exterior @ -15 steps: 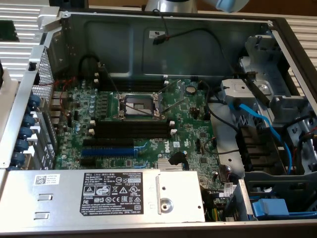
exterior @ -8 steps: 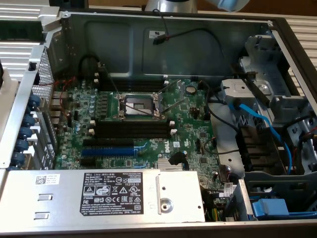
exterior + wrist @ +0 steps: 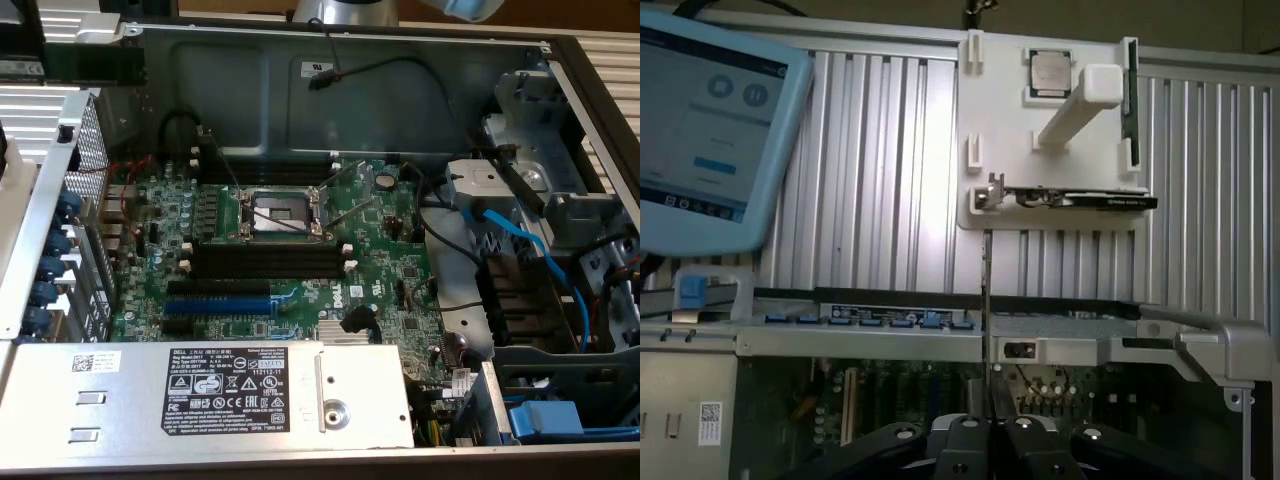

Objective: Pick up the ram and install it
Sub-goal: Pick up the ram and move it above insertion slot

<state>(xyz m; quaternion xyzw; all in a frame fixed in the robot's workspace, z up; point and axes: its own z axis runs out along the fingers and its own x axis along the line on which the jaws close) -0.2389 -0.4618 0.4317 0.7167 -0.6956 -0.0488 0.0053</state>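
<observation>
In the wrist view my gripper [image 3: 985, 438] is shut on the ram [image 3: 985, 320]. The ram shows edge-on as a thin dark strip running away from the fingertips. It hangs above the open computer case, at its edge with the slot brackets. In the exterior view part of my arm [image 3: 345, 10] shows above the case's far wall. The black memory slots with white end clips [image 3: 268, 262] lie below the processor socket [image 3: 280, 210], and nothing is in them. A second pair of slots [image 3: 270, 160] sits beyond the socket.
A white holder plate [image 3: 1005, 120] carries a processor [image 3: 1050, 75], another dark-green stick [image 3: 1130, 100] and a graphics card [image 3: 1080, 200]. A tablet [image 3: 710, 130] stands beside it. The case also holds a blue expansion slot [image 3: 240, 300], a power supply [image 3: 210, 395], blue cables [image 3: 530, 240] and a drive cage [image 3: 550, 170].
</observation>
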